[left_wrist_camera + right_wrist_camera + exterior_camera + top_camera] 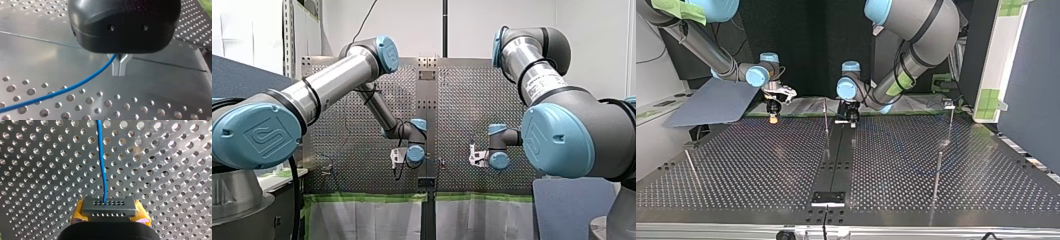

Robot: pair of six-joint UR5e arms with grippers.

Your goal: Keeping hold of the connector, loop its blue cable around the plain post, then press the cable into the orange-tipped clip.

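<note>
In the right wrist view my right gripper [109,208] is shut on a dark grey connector [109,206], its yellow pads [78,213] on both sides. The blue cable [101,157] leaves the connector's face and runs straight ahead over the perforated plate. In the left wrist view my left gripper [119,73] has its metal fingers [115,67] together just above the plate, and the blue cable [75,86] enters between them near their base and trails off to one side. In the top view my right gripper [772,118] hangs at the left and my left gripper [851,120] near the middle.
Thin metal posts stand on the perforated table [761,165]: one [826,117] beside my left gripper, two [950,122] [937,175] at the top view's right, one leaning [691,167] at its left. A black strip [836,155] runs down the middle.
</note>
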